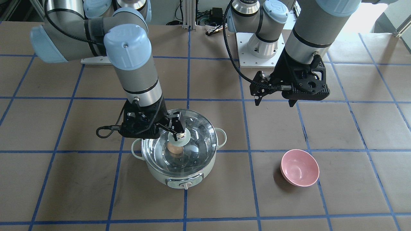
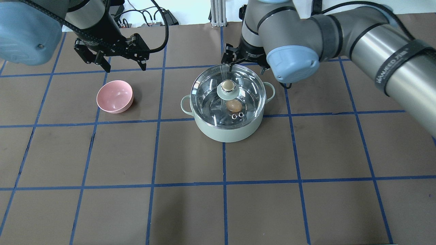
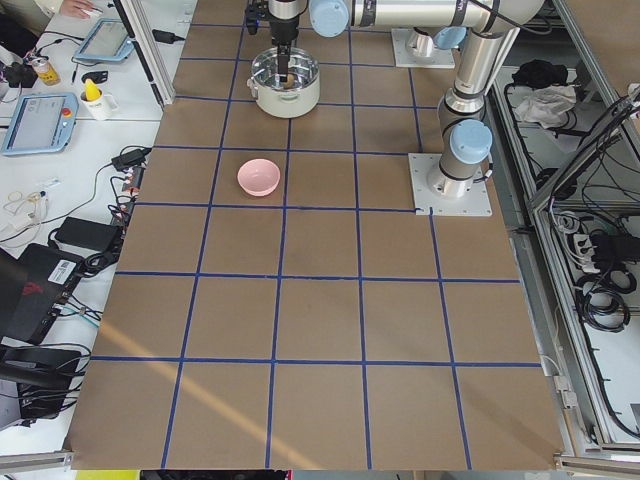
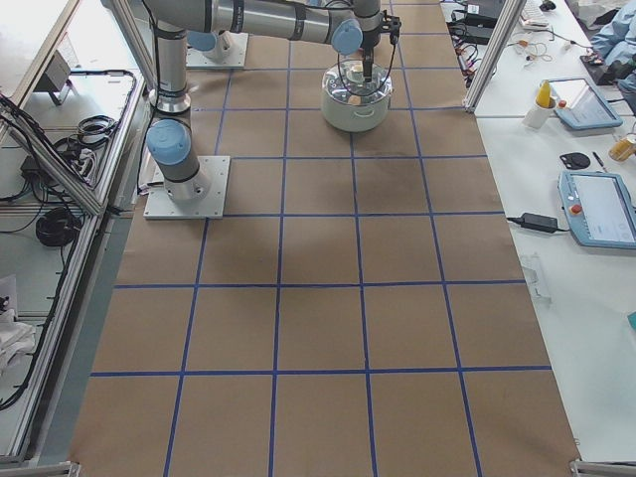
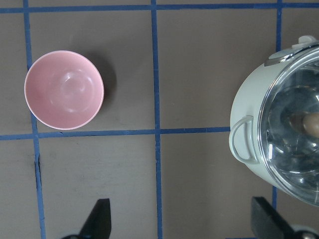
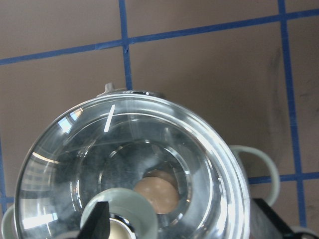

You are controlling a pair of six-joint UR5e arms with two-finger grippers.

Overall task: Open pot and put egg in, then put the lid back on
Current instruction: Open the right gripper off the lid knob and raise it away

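The mint-white pot (image 1: 179, 179) stands mid-table with the clear glass lid (image 1: 199, 138) resting on it. The tan egg (image 2: 234, 105) lies inside on the steel floor and shows through the glass, also in the right wrist view (image 6: 157, 194). My right gripper (image 1: 176, 126) hovers just over the lid, by its beige knob (image 2: 227, 85). Its fingers are spread wide and hold nothing. My left gripper (image 2: 124, 66) is open and empty, raised over the table between the pot (image 5: 244, 99) and the pink bowl.
An empty pink bowl (image 2: 114, 96) sits on the table to the pot's left in the overhead view. The brown table is marked with a blue tape grid. Both arm bases stand at the table's back edge.
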